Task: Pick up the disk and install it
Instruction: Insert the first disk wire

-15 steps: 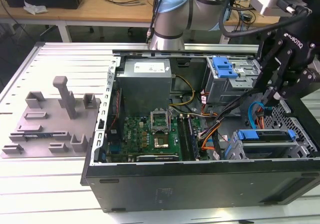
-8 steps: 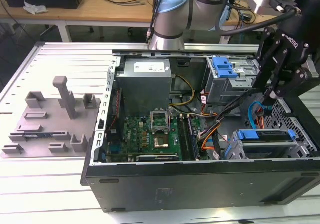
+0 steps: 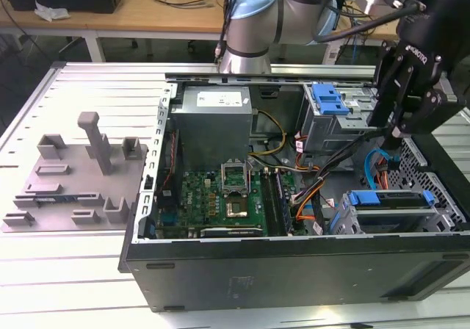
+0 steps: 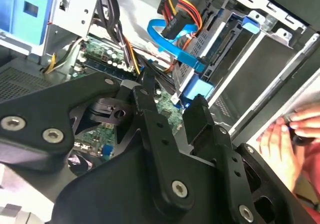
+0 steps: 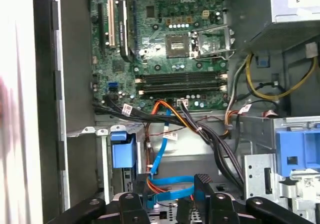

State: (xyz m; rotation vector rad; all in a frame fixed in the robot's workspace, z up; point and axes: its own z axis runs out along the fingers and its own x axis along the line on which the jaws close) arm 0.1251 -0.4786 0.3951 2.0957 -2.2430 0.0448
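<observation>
**Operator:** Where am I?

**Spotter:** Your black two-fingered gripper (image 3: 389, 132) hangs over the 3 o'clock side of the open black computer case (image 3: 294, 270) in the exterior view. Its jaws are apart, with nothing between them.

**Operator:** And the disk?

**Spotter:** The disk (image 3: 389, 200), a flat silver-grey drive with blue plastic rails, lies in the bay at 4 o'clock. It is just below your gripper and apart from it. It looks to be sitting in its slot, but I cannot tell whether it is fully home.

**Operator:** What should I mind?

**Spotter:** In the second wrist view, a flat blue data cable (image 4: 167, 41) and a bundle of red, orange and yellow wires (image 4: 182, 11) loop just beyond the gripper. I'd keep your jaws square to the rails, so they meet the drive's edges and catch no cable. Go gently, because a person's hand (image 4: 282, 134) is near the case wall.

**Operator:** Further off?

**Spotter:** The green motherboard (image 5: 165, 44) lies in the middle of the case. The grey metal cage with a ribbed blue tab (image 3: 327, 101) is at 1 o'clock and the plain grey metal box (image 3: 213, 120) at 11 o'clock. A grey moulded fixture plate (image 3: 73, 175) rests on the table at 9 o'clock. I judge none of them matters to this step.
</observation>
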